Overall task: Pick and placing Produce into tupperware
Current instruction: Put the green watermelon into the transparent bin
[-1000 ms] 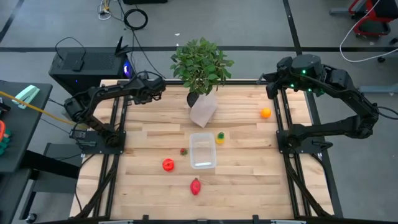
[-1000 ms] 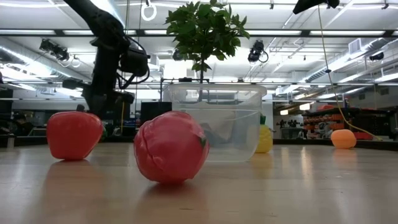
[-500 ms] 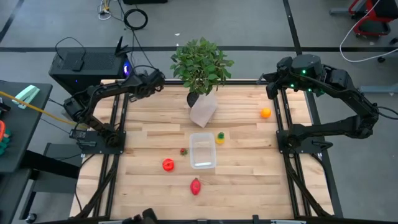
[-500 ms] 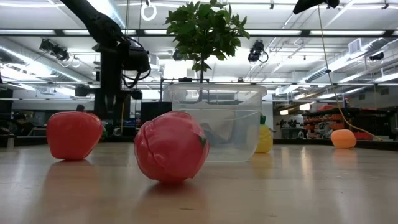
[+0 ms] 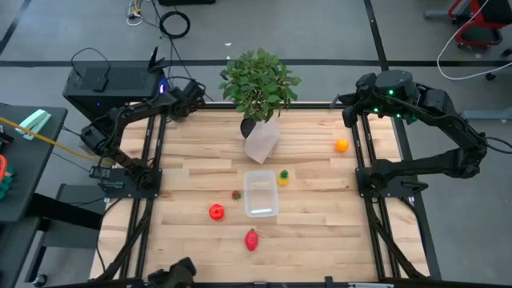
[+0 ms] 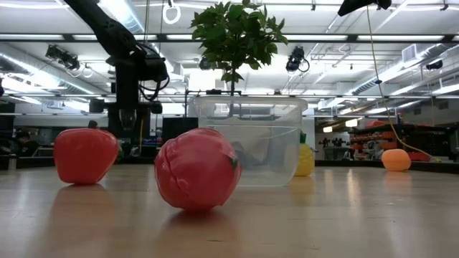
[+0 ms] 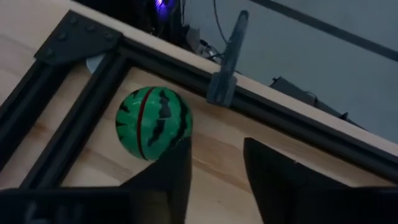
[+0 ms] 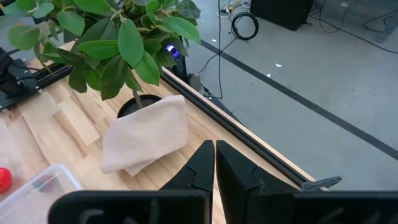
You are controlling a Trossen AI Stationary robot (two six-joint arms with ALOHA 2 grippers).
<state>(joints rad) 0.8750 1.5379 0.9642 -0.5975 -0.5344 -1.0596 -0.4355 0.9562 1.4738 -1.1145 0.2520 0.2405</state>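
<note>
The left tool (image 7: 214, 171), fingers now apart, has reached the far-left tabletop (image 5: 320, 200) corner beside the striped green ball (image 7: 153, 123), ready to grasp it.

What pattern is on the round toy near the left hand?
Green with dark stripes, like a watermelon; clearest in the left wrist view.

- Robot arms: two, the left arm (image 5: 132, 120) and the right arm (image 5: 436, 120).
- Toy produce, six pieces:
  - one striped green melon (image 7: 153, 123);
  - one orange (image 5: 342, 145);
  - one yellow piece with a green top (image 5: 283, 177);
  - one red round fruit (image 5: 216, 211);
  - one pinkish-red fruit (image 5: 252, 239);
  - one very small red piece (image 5: 236, 194), possibly a strawberry.
- Clear tub (image 5: 260, 193): one.
- Potted plant (image 5: 258, 84): one.
</note>
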